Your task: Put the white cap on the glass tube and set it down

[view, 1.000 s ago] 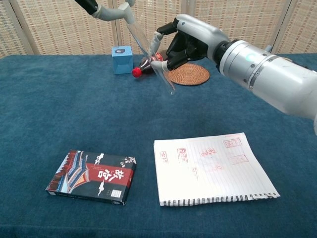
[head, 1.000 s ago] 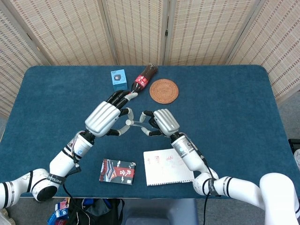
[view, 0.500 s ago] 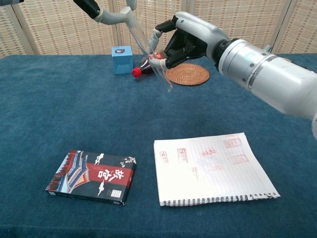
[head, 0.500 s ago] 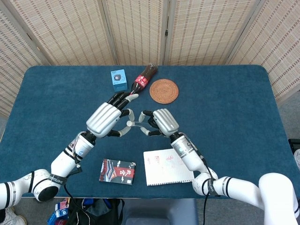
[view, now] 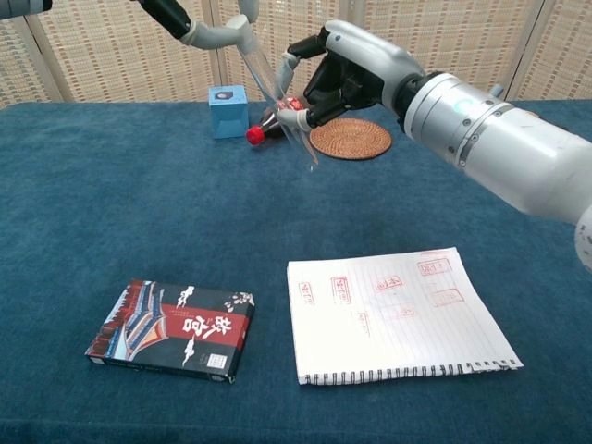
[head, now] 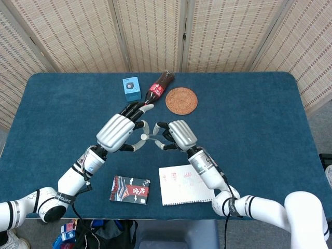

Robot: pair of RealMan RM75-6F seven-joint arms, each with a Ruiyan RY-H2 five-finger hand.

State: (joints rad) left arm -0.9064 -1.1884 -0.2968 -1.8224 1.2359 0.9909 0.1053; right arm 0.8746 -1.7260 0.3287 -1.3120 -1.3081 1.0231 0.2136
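Both hands meet above the middle of the table. The glass tube (view: 294, 125) slants down to the right in the chest view, its lower end hanging free. My right hand (view: 356, 74) pinches the tube between thumb and fingers on its lower part. My left hand (head: 117, 132) reaches in from the left, and its fingertips (view: 242, 28) close at the tube's upper end, where the white cap (head: 147, 136) shows as a small pale piece between the two hands. In the head view the right hand (head: 179, 134) faces the left one, fingertips almost touching.
At the back of the table lie a small blue box (head: 131, 87), a dark bottle with a red cap (view: 268, 125) on its side, and a round woven coaster (head: 181, 99). Near the front edge lie a flat printed box (view: 173, 328) and an open notebook (view: 398, 313).
Both hands, with the tube between them, have barely moved. The grips look the same.
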